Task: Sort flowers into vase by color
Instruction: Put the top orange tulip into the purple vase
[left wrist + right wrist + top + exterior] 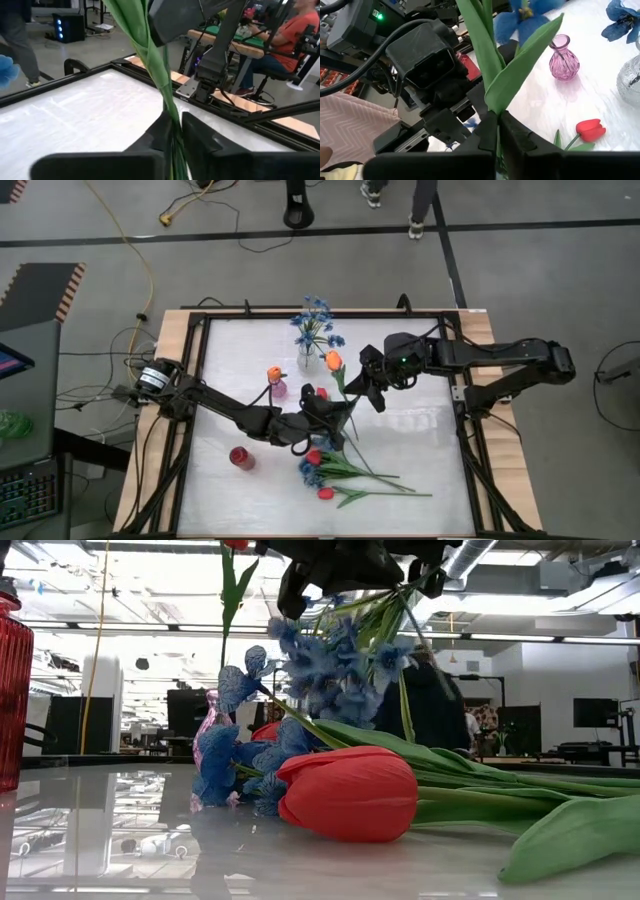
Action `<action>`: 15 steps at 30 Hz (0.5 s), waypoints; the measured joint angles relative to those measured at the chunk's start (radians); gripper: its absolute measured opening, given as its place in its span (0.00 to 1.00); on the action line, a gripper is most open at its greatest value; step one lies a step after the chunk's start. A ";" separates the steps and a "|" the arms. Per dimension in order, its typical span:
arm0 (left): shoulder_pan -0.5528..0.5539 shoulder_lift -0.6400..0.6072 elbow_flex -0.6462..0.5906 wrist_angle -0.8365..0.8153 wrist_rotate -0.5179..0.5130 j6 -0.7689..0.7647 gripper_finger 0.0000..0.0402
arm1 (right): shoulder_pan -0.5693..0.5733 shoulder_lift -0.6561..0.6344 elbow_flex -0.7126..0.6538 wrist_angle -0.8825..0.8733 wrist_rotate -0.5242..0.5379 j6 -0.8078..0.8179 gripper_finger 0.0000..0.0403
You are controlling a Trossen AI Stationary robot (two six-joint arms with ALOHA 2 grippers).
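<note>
Both arms meet over the middle of the counter (420,480). Your left gripper (175,131) has its jaws pinching a green stem, and your right gripper (497,131) pinches the stem of the orange tulip (333,361). That stem runs long from the bud down toward the pile near the front edge. The pink vase (278,387) lies just left of the bud.

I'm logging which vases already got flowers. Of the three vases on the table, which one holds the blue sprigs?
The clear glass vase at the table's far middle holds blue sprigs. The pink vase holds an orange tulip; the red vase has no flowers.
</note>
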 joint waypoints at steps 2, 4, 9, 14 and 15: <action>-0.002 0.000 0.000 0.000 -0.003 0.010 0.02 | 0.000 0.000 0.000 0.000 -0.002 0.000 0.15; -0.004 0.000 0.000 -0.002 -0.006 0.020 0.01 | 0.001 0.000 0.000 0.000 -0.003 0.000 0.17; -0.010 0.000 0.000 -0.001 -0.009 0.042 0.00 | 0.000 0.000 0.000 -0.004 -0.003 0.000 0.23; -0.026 -0.003 0.000 -0.001 -0.012 0.078 0.00 | 0.001 0.000 0.000 -0.007 -0.008 0.000 0.28; -0.029 -0.003 0.000 -0.001 -0.012 0.084 0.00 | 0.001 0.000 0.000 -0.007 -0.008 0.000 0.29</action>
